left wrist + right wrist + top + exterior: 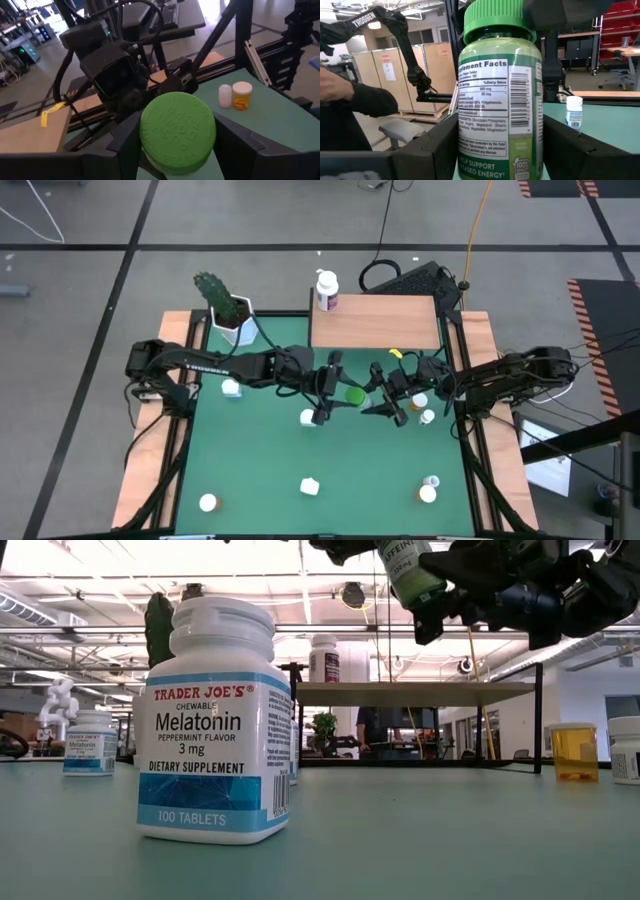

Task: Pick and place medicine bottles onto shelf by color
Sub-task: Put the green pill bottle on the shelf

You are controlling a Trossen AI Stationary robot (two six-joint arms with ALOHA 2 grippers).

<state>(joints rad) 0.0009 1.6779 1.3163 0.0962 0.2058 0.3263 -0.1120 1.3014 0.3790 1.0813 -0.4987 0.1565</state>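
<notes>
Green bottle is airborne mid-worktop, between both hands, just near of the shelf. Long axis tilted, green cap toward left arm. Left hand clamps the cap end; right hand clamps the body. One pink-label bottle stands upright on shelf's left end.

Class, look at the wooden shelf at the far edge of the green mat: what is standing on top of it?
On the shelf stands one white-capped bottle with a dark pink label, at its far left corner. The rest of the board shows bare. What lies under the shelf is hidden from above.
</notes>
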